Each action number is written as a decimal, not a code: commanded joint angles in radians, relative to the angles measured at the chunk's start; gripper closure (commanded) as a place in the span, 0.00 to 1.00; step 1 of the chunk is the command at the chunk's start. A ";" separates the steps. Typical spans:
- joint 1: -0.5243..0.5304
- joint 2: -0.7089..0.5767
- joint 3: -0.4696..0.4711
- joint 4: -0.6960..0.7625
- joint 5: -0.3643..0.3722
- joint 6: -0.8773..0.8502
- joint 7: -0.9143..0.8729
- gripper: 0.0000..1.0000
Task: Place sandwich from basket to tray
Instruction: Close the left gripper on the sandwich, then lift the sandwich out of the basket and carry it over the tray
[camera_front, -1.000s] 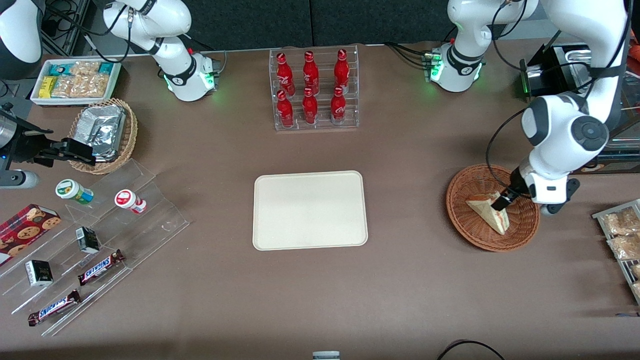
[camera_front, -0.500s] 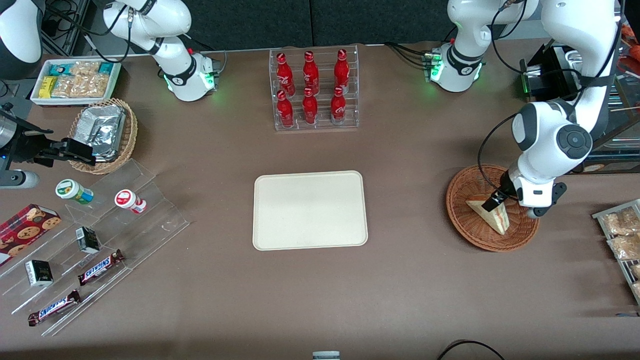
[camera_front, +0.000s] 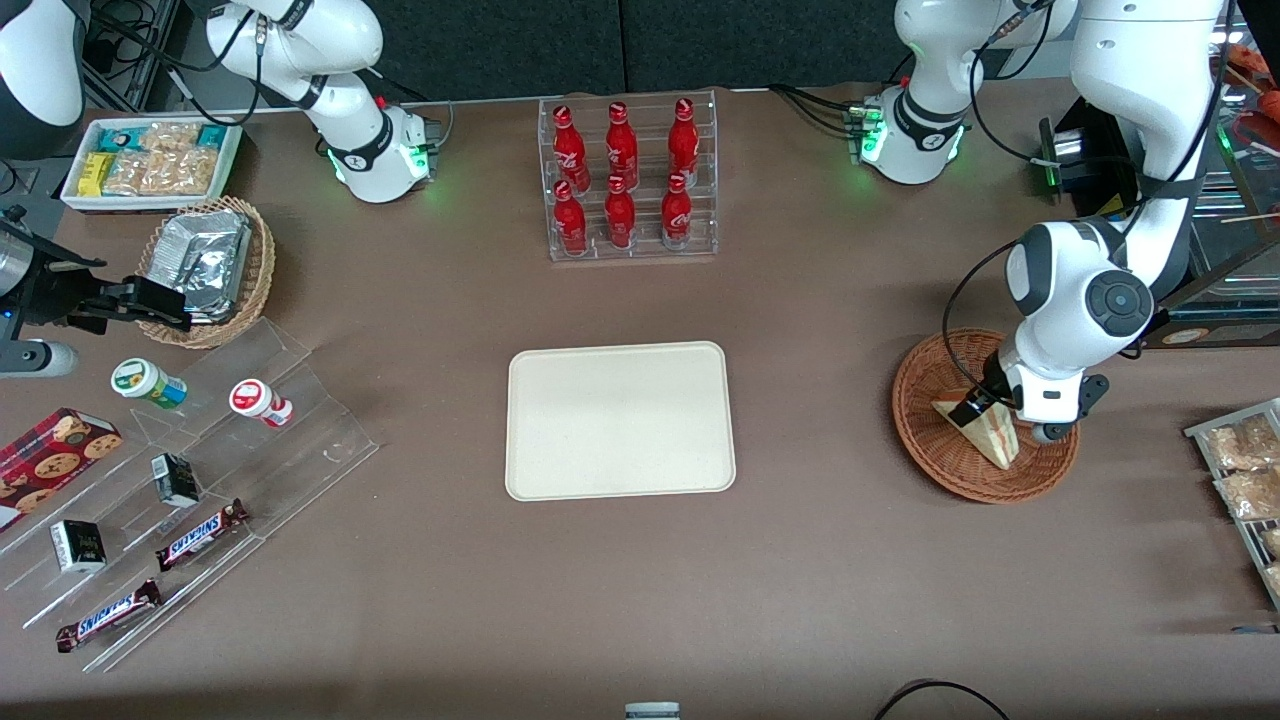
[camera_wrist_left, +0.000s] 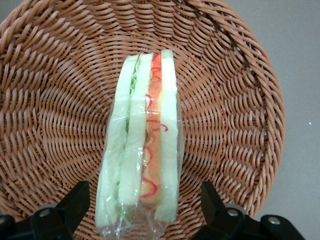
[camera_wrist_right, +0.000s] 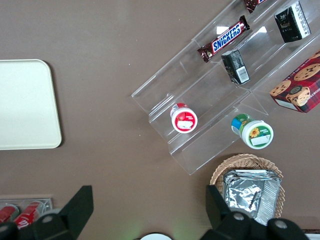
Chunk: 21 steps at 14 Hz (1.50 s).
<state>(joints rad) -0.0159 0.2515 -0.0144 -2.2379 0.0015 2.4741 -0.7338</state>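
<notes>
Wrapped sandwich (camera_wrist_left: 142, 150) in basket (camera_wrist_left: 235, 100); gripper (camera_wrist_left: 142, 212) fingers (camera_wrist_left: 75, 202) spread.

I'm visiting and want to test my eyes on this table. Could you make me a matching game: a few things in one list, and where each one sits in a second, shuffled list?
Things:
1. sandwich
2. red bottles
3. Snickers bars
4. gripper

Places:
A. on the clear stepped stand
B. lying in the round reddish-brown basket
C. low over the basket, one open finger on either side of the sandwich
D. in the clear rack, farther from the front camera than the cream tray

Pairs: 1-B, 2-D, 3-A, 4-C
</notes>
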 joint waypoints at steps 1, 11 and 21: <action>-0.006 -0.006 0.005 -0.006 0.029 0.013 -0.013 0.31; -0.073 -0.119 -0.005 0.182 0.114 -0.413 -0.013 0.76; -0.465 -0.080 -0.013 0.487 0.075 -0.618 -0.121 0.76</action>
<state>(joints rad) -0.4063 0.1075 -0.0380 -1.8356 0.0877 1.8779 -0.8344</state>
